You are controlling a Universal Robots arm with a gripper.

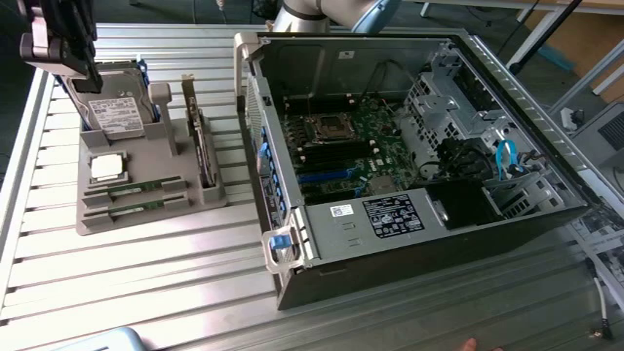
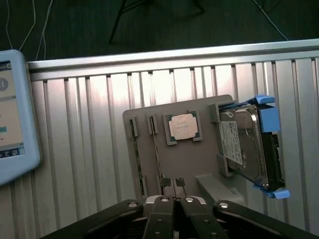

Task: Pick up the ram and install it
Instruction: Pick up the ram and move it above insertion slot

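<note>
Worktop (image 1: 146,285): silver, ribbed in long parallel slats.
Holder tray (image 1: 146,223): plain matt grey.
Ram sticks (image 1: 130,191): dark green.
Processor (image 2: 182,126): pale silver square.
Hard drive (image 1: 115,113): silver, white label with dark print, bright blue side rails.
Computer case (image 1: 390,270): black outside, grey metal inside.
Motherboard (image 1: 375,139): green, with blue slots.
Cable (image 1: 504,159): blue.
Pincer (image 2: 174,200): black, silver screws.
Tablet surround (image 2: 30,154): light blue.

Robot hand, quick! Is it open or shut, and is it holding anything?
Hand: shut, fingers together, nothing held, hanging above the grey tray.
</note>
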